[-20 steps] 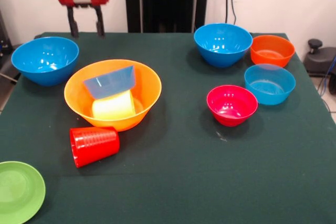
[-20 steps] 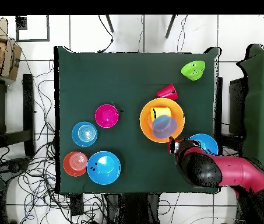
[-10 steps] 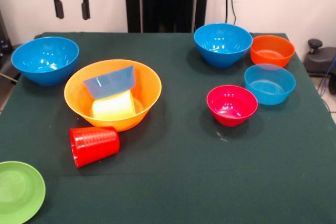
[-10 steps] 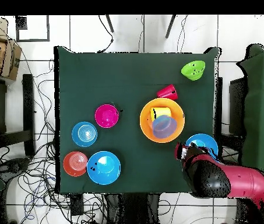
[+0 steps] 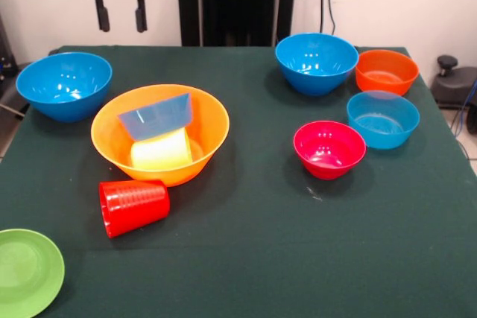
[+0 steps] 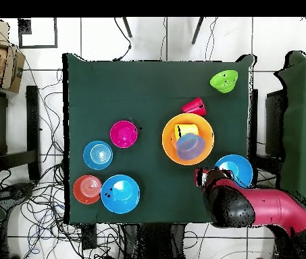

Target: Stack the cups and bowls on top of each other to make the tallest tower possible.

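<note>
**Tower barely begun; gripper idle above far edge**

The table point(image 5: 253, 258) carries the big yellow-orange bowl point(image 5: 209, 121), base of the tower, holding a yellow cup point(image 5: 160, 152) on its side and a pale blue bowl point(image 5: 155, 115) tilted against it. A deep blue bowl point(image 5: 63, 83) stands just beside. The red cup point(image 5: 133, 206) lies tipped over in front. The gripper point(image 5: 118, 18) hangs empty, jaws apart. Judgement: right the tilted contents first; nest bowls level before adding cups.

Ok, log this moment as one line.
gripper: open, empty, raised | big yellow-orange bowl: holds yellow cup, pale blue bowl | red cup: on side
</note>
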Motion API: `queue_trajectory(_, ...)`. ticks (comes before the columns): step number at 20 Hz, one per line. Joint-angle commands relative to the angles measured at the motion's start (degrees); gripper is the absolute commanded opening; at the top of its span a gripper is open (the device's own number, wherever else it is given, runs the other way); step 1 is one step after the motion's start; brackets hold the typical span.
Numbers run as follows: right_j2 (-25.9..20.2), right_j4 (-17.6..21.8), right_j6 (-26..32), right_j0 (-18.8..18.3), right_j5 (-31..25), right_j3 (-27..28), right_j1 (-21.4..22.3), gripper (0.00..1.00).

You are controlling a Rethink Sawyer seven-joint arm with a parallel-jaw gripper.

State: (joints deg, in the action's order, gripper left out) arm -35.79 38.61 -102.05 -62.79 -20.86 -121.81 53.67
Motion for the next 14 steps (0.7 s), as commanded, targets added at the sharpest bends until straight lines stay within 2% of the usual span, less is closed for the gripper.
queue_trajectory(1, -1.65, 4.16, 2.59, -0.61, 2.89, -2.47, -6.39, 1.00)
queue_trajectory(4, -4.25, 4.18, 6.61, -3.53, 0.84, -1.43, -8.63, 1.00)
queue_trajectory(14, -7.54, 7.35, 13.92, -8.20, -3.84, 5.10, -13.98, 1.00)
